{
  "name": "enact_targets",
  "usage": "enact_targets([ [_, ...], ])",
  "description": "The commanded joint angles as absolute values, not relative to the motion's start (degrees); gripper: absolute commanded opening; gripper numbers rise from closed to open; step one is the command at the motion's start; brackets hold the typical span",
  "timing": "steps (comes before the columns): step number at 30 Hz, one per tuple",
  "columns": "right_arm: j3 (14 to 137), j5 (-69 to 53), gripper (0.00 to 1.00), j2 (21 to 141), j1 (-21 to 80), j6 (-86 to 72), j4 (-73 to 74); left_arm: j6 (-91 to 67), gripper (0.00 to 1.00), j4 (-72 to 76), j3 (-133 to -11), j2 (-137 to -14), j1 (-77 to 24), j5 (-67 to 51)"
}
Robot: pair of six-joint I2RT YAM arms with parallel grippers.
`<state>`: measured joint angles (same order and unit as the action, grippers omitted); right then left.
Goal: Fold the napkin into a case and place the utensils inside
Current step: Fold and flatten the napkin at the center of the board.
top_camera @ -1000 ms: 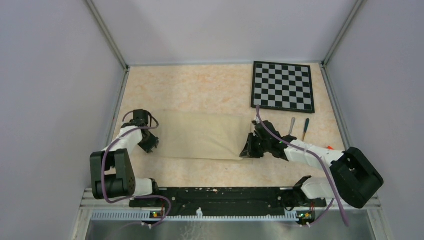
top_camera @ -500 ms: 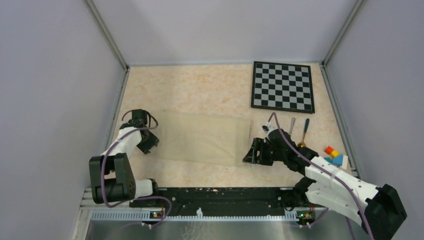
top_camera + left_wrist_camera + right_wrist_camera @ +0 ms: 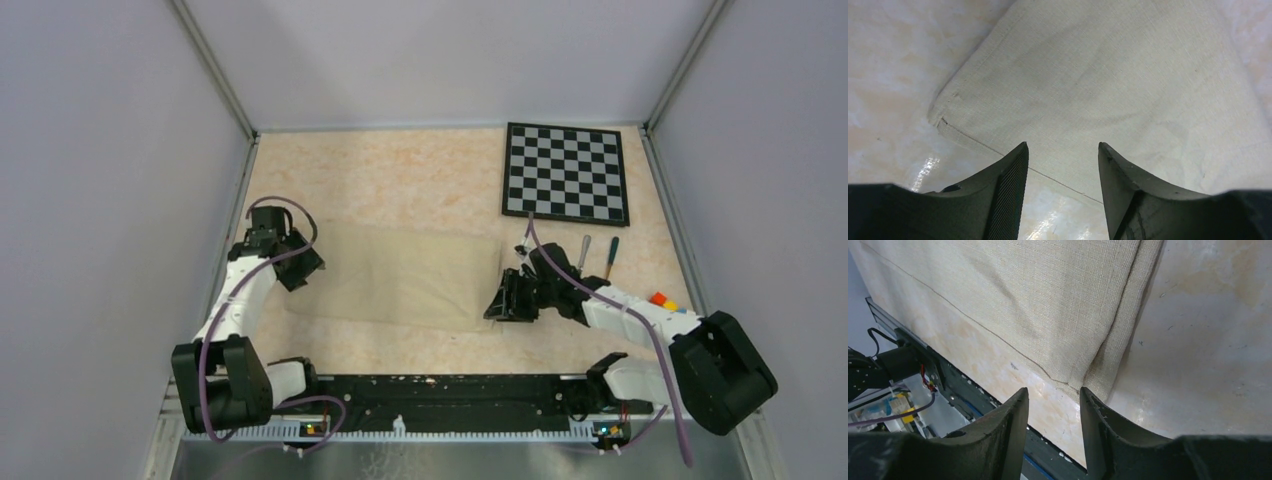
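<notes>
A: What's on the marbled table (image 3: 400, 170)?
B: I see the napkin (image 3: 400, 275) lying folded flat mid-table. My left gripper (image 3: 1062, 155) and right gripper (image 3: 1053, 396) sit at its ends, both released, empty. The knife (image 3: 584, 250) and spoon (image 3: 610, 256) lie rightward, off it

Napkin (image 3: 1108, 75): woven beige cloth, matt, with a fine even weave, a stitched hem along its edge and a few soft creases.
Tabletop (image 3: 420, 170): smooth, hard surface with a marbled beige-pink pattern, glossy enough to throw bright glints beside the cloth's edge.
Left fingers (image 3: 1007, 200): black, matt and plastic-looking; the inner pad has a fine ribbed texture.
Right fingers (image 3: 1003, 440): the same black matt material, smooth on the faces in view.
Knife (image 3: 584, 250): silver with a metallic sheen.
Spoon (image 3: 610, 256): dark handle with a dull finish.
Checkered board (image 3: 566, 172): flat black and white squares, matt.
Walls (image 3: 100, 150): plain matt grey panels.
</notes>
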<state>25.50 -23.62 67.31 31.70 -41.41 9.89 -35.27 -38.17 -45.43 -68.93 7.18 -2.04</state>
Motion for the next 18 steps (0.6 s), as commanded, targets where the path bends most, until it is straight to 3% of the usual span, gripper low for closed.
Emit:
enact_targets([
  [1, 25.8, -22.0, 0.41, 68.7, 31.5, -41.1, 5.8, -31.9, 0.59, -38.8, -46.9, -65.8, 7.5, -5.9],
  [13, 23.4, -22.0, 0.37, 73.4, 31.5, -42.9, 0.4, -28.1, 0.64, -39.3, -48.8, -62.4, 7.5, -10.4],
  [18, 23.4, -21.9, 0.21, 73.2, 31.5, -43.5, -1.9, -27.9, 0.64, -39.6, -49.0, -62.1, 7.4, -10.7],
])
